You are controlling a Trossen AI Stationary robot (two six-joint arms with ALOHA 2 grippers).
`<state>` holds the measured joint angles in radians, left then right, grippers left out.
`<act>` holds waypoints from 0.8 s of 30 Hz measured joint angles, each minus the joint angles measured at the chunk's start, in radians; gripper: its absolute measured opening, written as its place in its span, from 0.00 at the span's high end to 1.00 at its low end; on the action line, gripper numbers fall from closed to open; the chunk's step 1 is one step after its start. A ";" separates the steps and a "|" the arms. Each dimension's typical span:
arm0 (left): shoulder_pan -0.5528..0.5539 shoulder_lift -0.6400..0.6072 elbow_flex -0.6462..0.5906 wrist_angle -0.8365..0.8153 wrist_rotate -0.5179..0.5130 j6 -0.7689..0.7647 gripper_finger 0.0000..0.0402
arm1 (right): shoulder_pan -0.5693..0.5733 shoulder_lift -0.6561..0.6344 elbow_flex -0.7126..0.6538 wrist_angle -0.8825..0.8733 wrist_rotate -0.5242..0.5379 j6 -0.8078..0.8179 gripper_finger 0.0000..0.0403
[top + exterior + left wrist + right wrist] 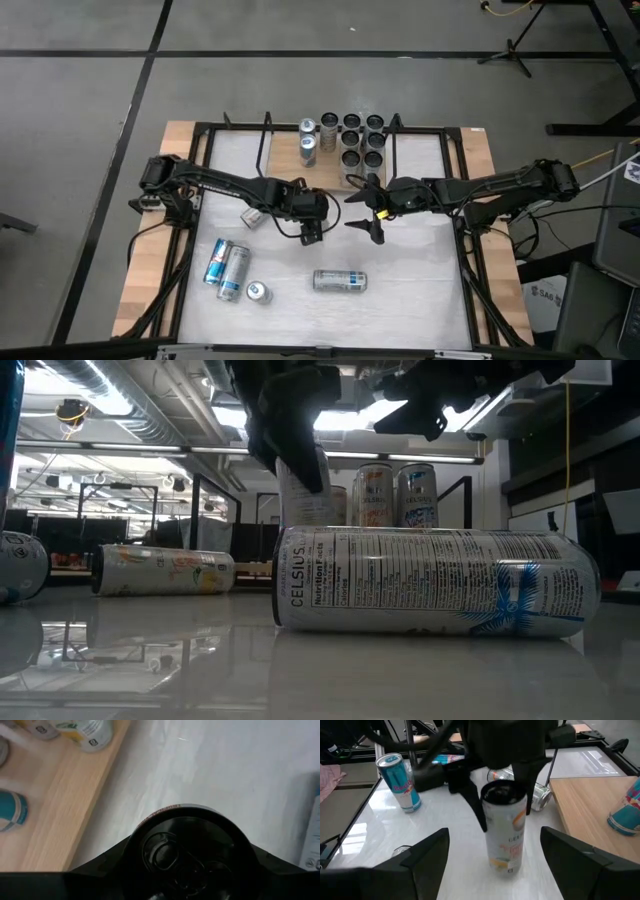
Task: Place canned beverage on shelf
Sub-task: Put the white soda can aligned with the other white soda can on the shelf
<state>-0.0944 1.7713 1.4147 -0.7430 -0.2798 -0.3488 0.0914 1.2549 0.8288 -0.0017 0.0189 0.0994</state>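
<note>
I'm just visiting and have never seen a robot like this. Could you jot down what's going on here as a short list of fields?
left gripper: closed around an upright can, held from above, just off the shelf's edge
right gripper: open, empty, facing that can
shelf: wooden board at the far side of the table, with several cans standing on it
lying can: on its side on the white table, nearer the front
other cans: more at front left, some lying, one upright
</note>
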 joint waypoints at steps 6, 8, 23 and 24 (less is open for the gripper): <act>0.000 0.010 0.000 0.002 0.006 0.002 0.36 | 0.000 0.000 0.000 0.000 0.000 0.000 0.25; 0.000 0.014 0.000 -0.001 0.005 0.001 0.33 | 0.000 0.000 0.000 0.000 0.000 0.000 0.25; 0.000 0.013 0.000 -0.001 0.009 -0.009 0.21 | 0.000 0.000 0.000 0.000 0.000 0.000 0.25; 0.000 0.013 0.000 -0.001 0.010 -0.009 0.21 | 0.000 0.000 0.000 0.000 0.000 0.000 0.25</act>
<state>-0.0940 1.7844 1.4147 -0.7441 -0.2702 -0.3580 0.0914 1.2549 0.8288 -0.0021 0.0189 0.0990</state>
